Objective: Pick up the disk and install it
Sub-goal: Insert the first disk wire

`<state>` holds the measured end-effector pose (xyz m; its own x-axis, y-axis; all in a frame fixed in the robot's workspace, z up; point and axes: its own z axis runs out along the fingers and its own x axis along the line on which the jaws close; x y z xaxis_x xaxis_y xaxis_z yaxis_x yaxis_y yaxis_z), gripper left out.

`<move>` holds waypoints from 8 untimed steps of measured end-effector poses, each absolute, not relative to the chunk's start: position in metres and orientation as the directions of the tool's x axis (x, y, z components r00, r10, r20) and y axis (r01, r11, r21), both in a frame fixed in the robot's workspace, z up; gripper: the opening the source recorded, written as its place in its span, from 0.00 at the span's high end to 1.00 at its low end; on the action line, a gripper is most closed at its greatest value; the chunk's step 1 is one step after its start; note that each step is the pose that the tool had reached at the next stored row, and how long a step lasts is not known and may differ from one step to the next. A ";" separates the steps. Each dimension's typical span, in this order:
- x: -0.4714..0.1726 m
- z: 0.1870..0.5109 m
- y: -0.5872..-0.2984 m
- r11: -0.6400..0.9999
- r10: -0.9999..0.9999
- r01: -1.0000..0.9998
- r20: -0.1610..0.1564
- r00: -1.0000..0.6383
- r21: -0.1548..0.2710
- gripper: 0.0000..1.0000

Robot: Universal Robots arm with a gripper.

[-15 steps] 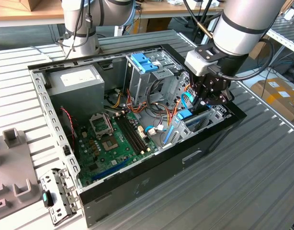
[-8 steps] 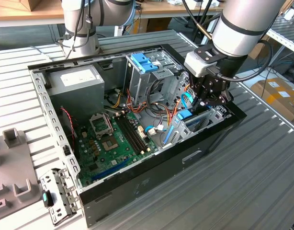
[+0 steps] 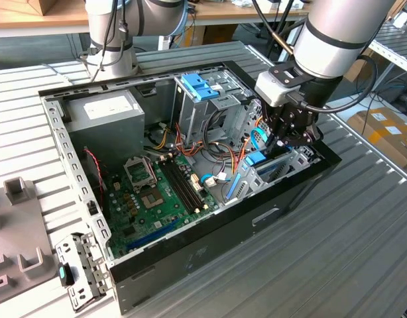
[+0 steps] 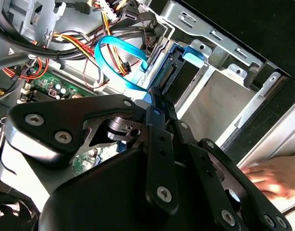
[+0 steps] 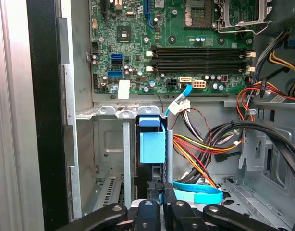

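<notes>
The disk (image 5: 152,147), edged in bright blue, stands on edge in a slot of the metal drive bay (image 5: 106,111) at the case's front corner. In the exterior view the disk (image 3: 256,159) sits low in the bay (image 3: 293,162) on that view's right. My gripper (image 3: 278,147) hangs right over it. In the first wrist view the gripper (image 5: 161,192) has its fingers closed together against the disk's near edge, with only a blue sliver between them. In the second wrist view the gripper (image 4: 159,98) is shut, with the disk's blue frame (image 4: 191,52) just beyond.
The open computer case holds a green motherboard (image 3: 157,192), a power supply (image 3: 107,109) and a tall drive cage with a blue bracket (image 3: 200,86). Bundled wires (image 5: 210,144) and a blue flat cable (image 5: 200,195) crowd the bay's side. A blurred hand (image 4: 272,175) shows outside the case wall.
</notes>
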<state>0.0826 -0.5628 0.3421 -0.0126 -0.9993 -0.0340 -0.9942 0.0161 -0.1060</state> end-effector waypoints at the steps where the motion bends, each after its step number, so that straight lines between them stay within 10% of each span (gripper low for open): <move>1: 0.083 0.342 -0.563 0.016 -0.999 -0.994 -0.035 -0.013 -0.106 0.83; 8: 0.083 0.342 -0.563 0.016 -0.999 -0.994 -0.034 -0.013 -0.106 0.47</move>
<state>0.0826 -0.5628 0.3420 -0.0126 -0.9993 -0.0340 -0.9942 0.0161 -0.1060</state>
